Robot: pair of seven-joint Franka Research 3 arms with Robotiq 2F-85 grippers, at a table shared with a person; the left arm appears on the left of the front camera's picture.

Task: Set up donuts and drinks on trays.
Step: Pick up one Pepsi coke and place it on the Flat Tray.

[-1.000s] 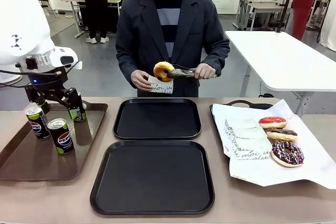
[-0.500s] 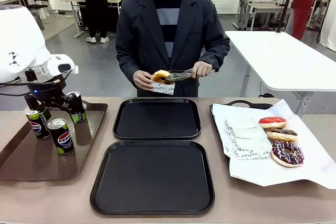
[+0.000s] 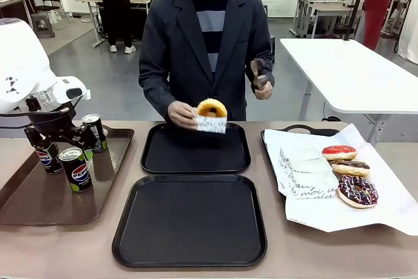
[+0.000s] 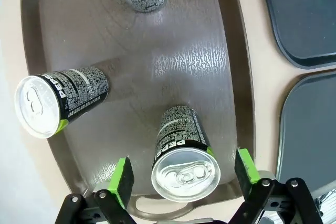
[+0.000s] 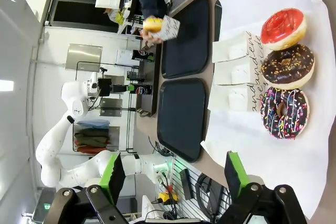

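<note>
Your left arm (image 3: 26, 70): glossy white shell, black cables. Left claw (image 4: 185, 174) and right claw (image 5: 174, 176): black linkages, green pads. Person (image 3: 206, 44): dark blazer, grey-navy striped top.

Front camera looks across the table (image 3: 39, 246); both wrist cameras overlook its trays (image 3: 189, 220).

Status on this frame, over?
Left gripper open over a can. Right gripper open, facing iced donuts. Person's hand holds sleeved donut over far tray.
</note>
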